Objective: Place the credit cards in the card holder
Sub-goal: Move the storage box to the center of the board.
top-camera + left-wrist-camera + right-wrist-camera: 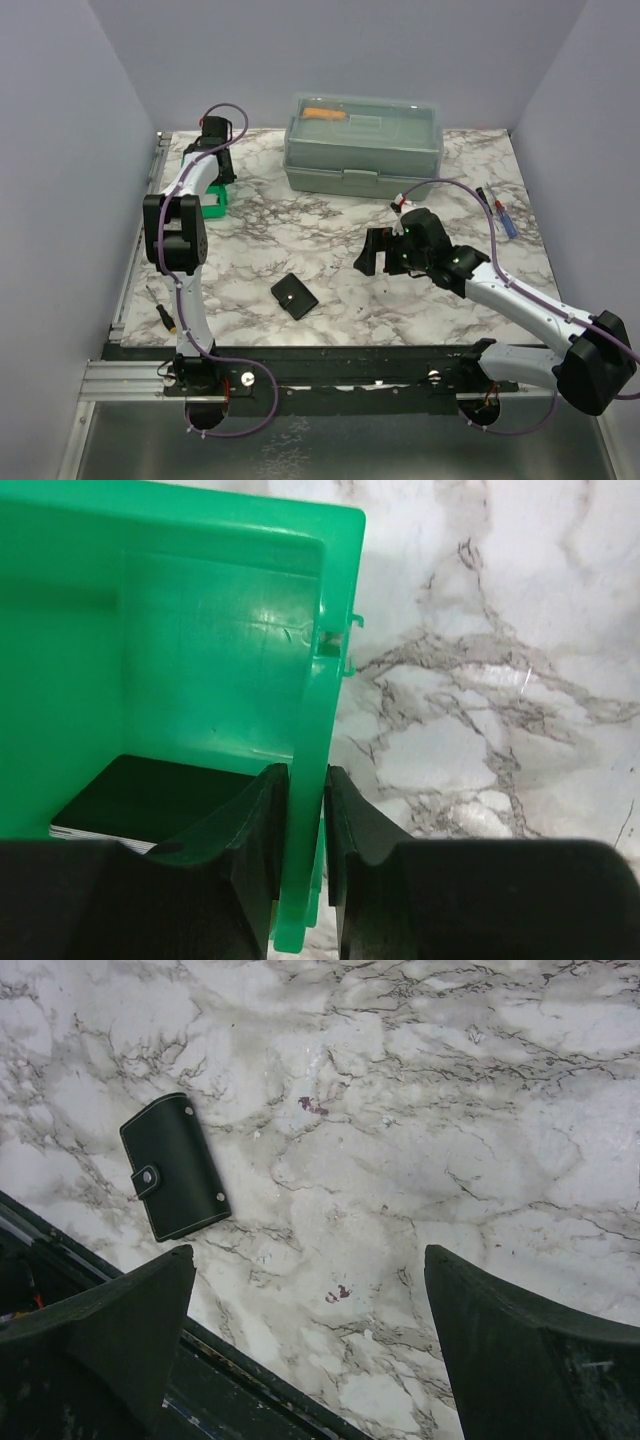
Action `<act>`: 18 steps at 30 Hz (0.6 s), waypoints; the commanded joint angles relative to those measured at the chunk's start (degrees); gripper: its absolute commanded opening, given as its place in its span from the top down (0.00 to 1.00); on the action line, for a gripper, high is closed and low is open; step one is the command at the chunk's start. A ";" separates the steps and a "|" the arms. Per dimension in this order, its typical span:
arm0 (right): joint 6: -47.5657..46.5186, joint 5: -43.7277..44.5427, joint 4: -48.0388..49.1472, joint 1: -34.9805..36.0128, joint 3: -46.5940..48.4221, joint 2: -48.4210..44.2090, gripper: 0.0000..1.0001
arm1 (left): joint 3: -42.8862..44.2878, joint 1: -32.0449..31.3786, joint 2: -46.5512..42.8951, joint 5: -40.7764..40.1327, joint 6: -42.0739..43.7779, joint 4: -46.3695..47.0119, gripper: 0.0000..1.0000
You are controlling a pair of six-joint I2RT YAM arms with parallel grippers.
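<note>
Two pincers: one clamped, one spread.
Left gripper (307,772): fingers straddle a side wall of the green bin (220,630), one inside and one outside, both pressed against it, pinching the wall.
Left arm: reached out to the far-left part of the table (300,230), wrist pointing down over the bin, elbow raised well forward of its base.
Credit cards (150,798): flat stack on the bin floor, dark face up, pale edges showing, just beside the inner finger; count unreadable.
Right gripper (310,1255): jaws spread wide, empty, hovering over bare marble.
Right arm: stretched low and leftward from its base toward table centre, wrist angled down.
Card holder (294,296): folded shut, flat on the marble near the front edge, between the two arms, apart from the right gripper, well apart from the bin.
Toolbox (362,145): lid closed, at the far edge behind the right gripper.
</note>
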 commanded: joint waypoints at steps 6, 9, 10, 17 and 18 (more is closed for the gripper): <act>0.08 -1.12 1.23 -0.21 -0.95 0.79 0.00 | -7.31 -2.44 -6.53 1.49 -4.48 -4.44 0.75; 0.27 -1.10 1.63 -0.16 -1.43 0.78 0.00 | -10.51 -3.57 -8.66 0.91 -5.44 -4.42 0.75; 0.32 -1.20 2.00 -0.16 -1.67 0.75 0.00 | -11.42 -4.13 -9.27 0.80 -5.62 -4.40 0.75; 0.81 -2.86 3.56 -0.23 -2.13 2.25 0.00 | -15.83 -8.30 -12.91 -0.10 -8.81 -5.96 0.75; 0.87 -2.85 3.60 -0.17 -2.12 2.29 0.00 | -16.71 -8.93 -13.45 -0.09 -9.17 -5.93 0.75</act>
